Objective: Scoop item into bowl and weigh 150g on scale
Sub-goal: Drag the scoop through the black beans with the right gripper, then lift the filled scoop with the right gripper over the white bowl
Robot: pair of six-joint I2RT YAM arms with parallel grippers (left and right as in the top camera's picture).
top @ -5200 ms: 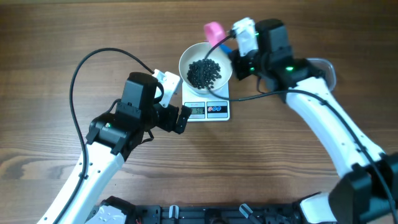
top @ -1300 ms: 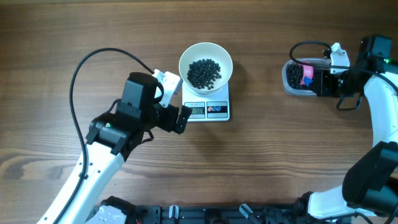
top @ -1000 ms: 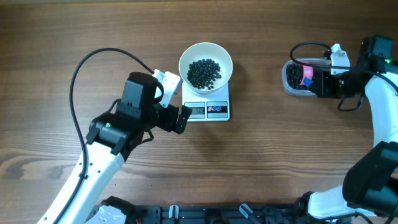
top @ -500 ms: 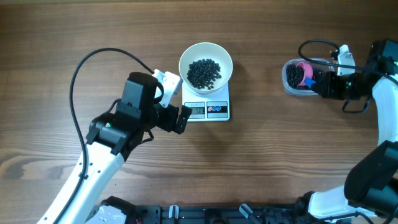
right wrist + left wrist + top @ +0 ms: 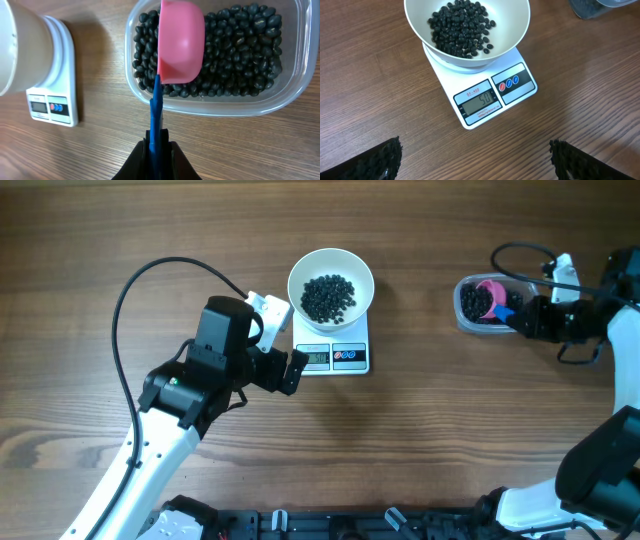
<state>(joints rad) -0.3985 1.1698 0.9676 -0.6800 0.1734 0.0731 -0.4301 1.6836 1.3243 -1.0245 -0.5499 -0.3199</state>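
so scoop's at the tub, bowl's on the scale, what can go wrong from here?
1. Right gripper pinches only the thin blue handle of the pink scoop at the tub; loaded, it might twist and spill beans on the way to the bowl.
2. Scale shows 50, far below target; later scoops could overshoot.
3. Open left gripper sits close to the scale; a nudge would skew the reading.

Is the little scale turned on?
On. The scale shows digits on its display, with the white bowl of black beans on top.
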